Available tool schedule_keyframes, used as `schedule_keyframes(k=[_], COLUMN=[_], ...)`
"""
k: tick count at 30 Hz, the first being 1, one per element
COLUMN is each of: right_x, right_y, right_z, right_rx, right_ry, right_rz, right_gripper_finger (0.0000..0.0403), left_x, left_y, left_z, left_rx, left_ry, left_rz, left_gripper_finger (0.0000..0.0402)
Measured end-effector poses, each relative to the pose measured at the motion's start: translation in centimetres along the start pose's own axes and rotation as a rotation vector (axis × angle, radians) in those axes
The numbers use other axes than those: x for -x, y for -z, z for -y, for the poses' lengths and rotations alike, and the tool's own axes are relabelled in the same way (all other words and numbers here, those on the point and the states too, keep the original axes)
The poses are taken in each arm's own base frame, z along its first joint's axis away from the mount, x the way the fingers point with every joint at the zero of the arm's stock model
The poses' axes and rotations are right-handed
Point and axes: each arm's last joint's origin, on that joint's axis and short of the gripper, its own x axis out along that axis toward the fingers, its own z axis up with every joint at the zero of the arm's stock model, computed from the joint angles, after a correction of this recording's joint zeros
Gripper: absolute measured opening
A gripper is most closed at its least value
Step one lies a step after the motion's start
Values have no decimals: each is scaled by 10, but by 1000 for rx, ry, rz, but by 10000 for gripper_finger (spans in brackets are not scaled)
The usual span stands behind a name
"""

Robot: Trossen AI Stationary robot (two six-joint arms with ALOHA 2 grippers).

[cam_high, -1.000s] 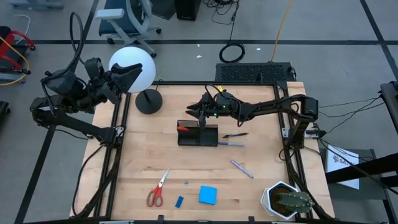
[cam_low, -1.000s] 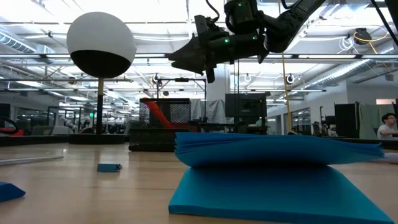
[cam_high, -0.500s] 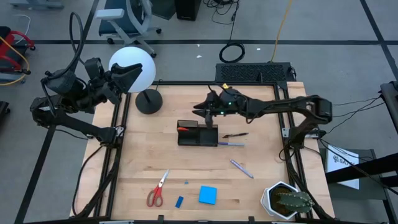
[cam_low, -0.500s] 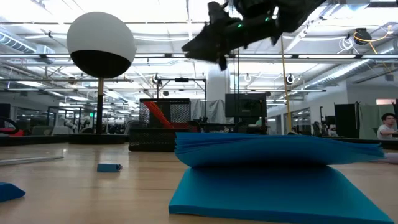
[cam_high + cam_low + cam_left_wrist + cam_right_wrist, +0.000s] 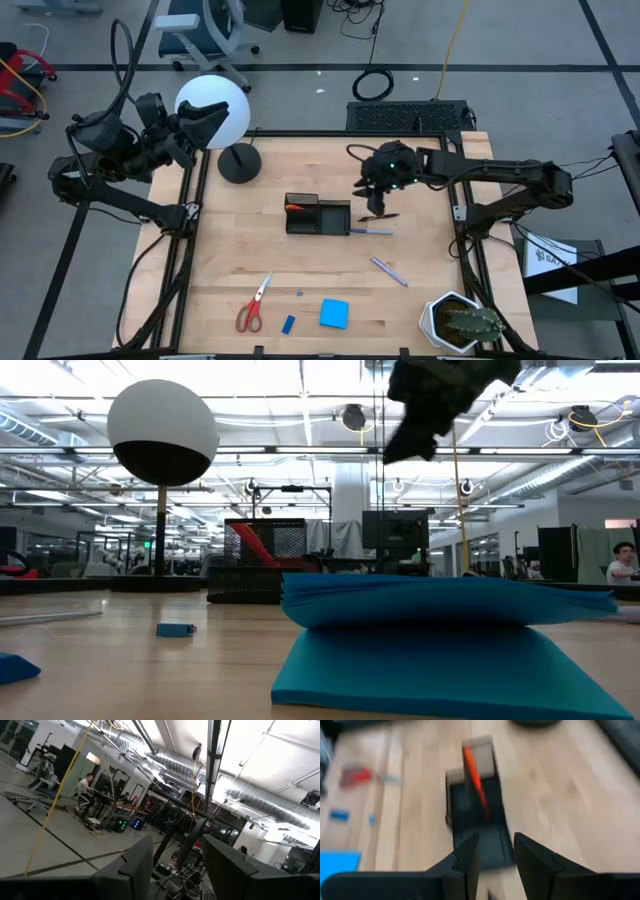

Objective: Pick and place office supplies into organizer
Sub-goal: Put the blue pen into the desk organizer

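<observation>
The black organizer (image 5: 318, 216) stands mid-table with the orange marker (image 5: 293, 207) leaning in its left compartment, also in the right wrist view (image 5: 475, 782). My right gripper (image 5: 373, 207) hangs open, tipped down, just right of the organizer and above the thin black pen (image 5: 380, 217), with nothing between its fingers (image 5: 468, 854). A purple pen (image 5: 372, 231) lies beside the organizer, another (image 5: 388, 270) nearer. The red-handled scissors (image 5: 253, 303), blue eraser (image 5: 288, 324) and blue notepad (image 5: 334, 313) lie near the front edge. My left gripper (image 5: 200, 128) waits open, raised off the table's far left.
A lamp with a white globe (image 5: 213, 112) and a round black base (image 5: 239, 163) stands at the far left corner. A potted cactus (image 5: 462, 322) sits at the near right corner. In the low view the notepad (image 5: 440, 640) fills the foreground.
My right gripper has drawn back from over the organizer toward the table's right edge, tipping from nearly level to pointing down over the black pen. The orange marker stays in the organizer. My left arm has kept still.
</observation>
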Motion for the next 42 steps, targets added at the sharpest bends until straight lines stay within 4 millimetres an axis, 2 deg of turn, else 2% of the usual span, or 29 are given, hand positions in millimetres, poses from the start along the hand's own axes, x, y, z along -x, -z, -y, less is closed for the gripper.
schedule_keyframes(k=[4, 12, 20, 29, 42], right_x=[1, -14, -42, -72, -104], right_y=[14, 28, 41, 54, 71], right_z=[-5, -21, -33, -34, -32], right_rx=[48, 127, 194, 221, 236], right_ry=[-11, -32, -32, -17, -25], right_rz=[-139, -295, -421, -529, -632], right_gripper_finger=[112, 112, 111, 109, 105], left_x=[0, 0, 0, 0, 0], left_y=[0, 0, 0, 2, 3], left_z=[0, 0, 0, -1, -1], left_rx=[-3, -3, -3, -5, -7], left_ry=[0, 0, 0, -4, -7], left_rz=[0, 0, -2, -16, -27], left_gripper_finger=[173, 173, 173, 173, 173])
